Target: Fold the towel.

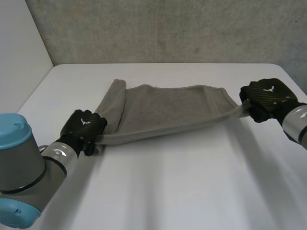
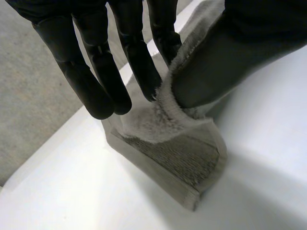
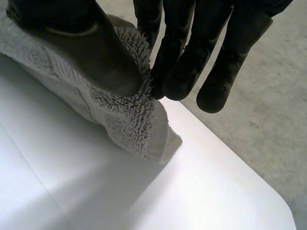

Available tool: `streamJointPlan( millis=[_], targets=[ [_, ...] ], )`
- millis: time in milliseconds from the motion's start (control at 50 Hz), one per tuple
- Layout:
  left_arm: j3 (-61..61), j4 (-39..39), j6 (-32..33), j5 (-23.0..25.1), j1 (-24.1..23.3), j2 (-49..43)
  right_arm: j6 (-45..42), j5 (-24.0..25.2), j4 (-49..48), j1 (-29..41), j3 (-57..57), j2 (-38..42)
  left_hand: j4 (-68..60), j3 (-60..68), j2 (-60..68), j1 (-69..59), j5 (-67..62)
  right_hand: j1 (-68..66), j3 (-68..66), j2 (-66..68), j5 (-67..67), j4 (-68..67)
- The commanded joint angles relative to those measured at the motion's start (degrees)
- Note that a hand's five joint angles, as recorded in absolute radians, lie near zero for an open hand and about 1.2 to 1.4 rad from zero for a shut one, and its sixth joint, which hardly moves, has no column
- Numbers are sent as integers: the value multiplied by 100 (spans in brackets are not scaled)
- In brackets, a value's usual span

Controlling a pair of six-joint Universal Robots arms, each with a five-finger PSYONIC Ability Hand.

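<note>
A grey towel [image 1: 168, 112] hangs stretched between my two hands above the white table [image 1: 172, 191], sagging in the middle. My left hand [image 1: 84, 127] pinches the towel's near left corner; in the left wrist view the thumb [image 2: 225, 62] presses the towel [image 2: 177, 153] against the fingers [image 2: 139, 57]. At the towel's right corner is my right hand [image 1: 266, 98]; in the right wrist view its thumb [image 3: 96, 52] clamps the towel [image 3: 124, 115] against the fingers [image 3: 187, 62]. A folded flap of towel lies at the far left [image 1: 112, 98].
A grey concrete wall [image 1: 168, 28] stands behind the table. The table's far edge runs just beyond the towel, and its right corner [image 3: 283, 211] lies near my right hand. A white wall stands past the table's left edge.
</note>
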State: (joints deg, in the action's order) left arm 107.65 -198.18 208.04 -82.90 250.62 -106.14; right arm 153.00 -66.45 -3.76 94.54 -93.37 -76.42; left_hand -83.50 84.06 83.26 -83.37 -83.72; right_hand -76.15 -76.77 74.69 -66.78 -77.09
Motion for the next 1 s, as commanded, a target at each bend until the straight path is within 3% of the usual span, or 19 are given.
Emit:
streamJointPlan(
  millis=[20, 300, 540, 760, 1000],
  targets=[
    [-16, -1, -9, -7, -40, -364, 178, 9, -203, -252, -479, -40, 2265, -2322, -2241, 2252, 3288, -385, -323, 531, -322, -291],
    [-156, -599, -246, -33, -145, -724, 204, 26, -512, -656, -726, -5, 3089, -3146, -3065, 3077, 4112, -385, -323, 531, -322, -291],
    [-569, -572, -1002, -16, -523, -856, 222, 0, -556, -735, -770, 4, 3558, -3615, -3534, 3546, 4581, -385, -323, 531, -322, -291],
    [-1096, -520, -1055, -42, -936, -1391, 222, -9, -608, -858, -779, 4, 5006, -5062, -4981, 4993, 6028, -385, -323, 531, -322, -291],
    [-1614, -396, -1011, -314, -963, -1971, 222, 18, -608, -850, -796, 48, 5041, -5097, -5017, 5028, 6063, -385, -323, 531, -322, -291]
  ],
)
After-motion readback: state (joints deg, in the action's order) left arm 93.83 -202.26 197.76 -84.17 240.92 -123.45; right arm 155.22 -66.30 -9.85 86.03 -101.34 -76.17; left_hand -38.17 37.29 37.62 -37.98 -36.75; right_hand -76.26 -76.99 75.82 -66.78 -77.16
